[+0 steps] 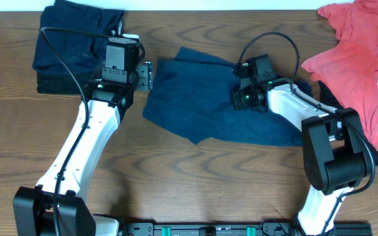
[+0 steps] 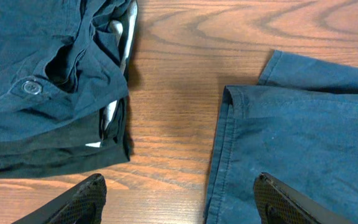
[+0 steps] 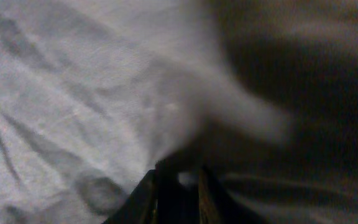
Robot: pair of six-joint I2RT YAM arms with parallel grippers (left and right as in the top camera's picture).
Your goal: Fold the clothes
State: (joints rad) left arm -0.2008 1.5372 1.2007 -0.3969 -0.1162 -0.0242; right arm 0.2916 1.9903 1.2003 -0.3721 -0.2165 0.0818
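A blue denim-like garment (image 1: 202, 98) lies spread in the middle of the table. In the left wrist view its hemmed edge (image 2: 291, 124) is on the right. A folded stack of dark navy shorts (image 1: 71, 46) lies at the back left, and its button (image 2: 30, 87) shows in the left wrist view. My left gripper (image 1: 146, 75) is open and empty (image 2: 179, 199). It hovers over bare wood between the stack and the garment's left edge. My right gripper (image 1: 245, 98) is down on the garment's upper right part. Its fingers (image 3: 178, 186) are pinched on blurred cloth (image 3: 73, 112).
A coral-red printed T-shirt (image 1: 366, 65) lies crumpled at the back right, partly off the table edge. A black piece (image 1: 330, 98) shows beneath it, next to my right arm. The table (image 1: 195, 177) is brown wood.
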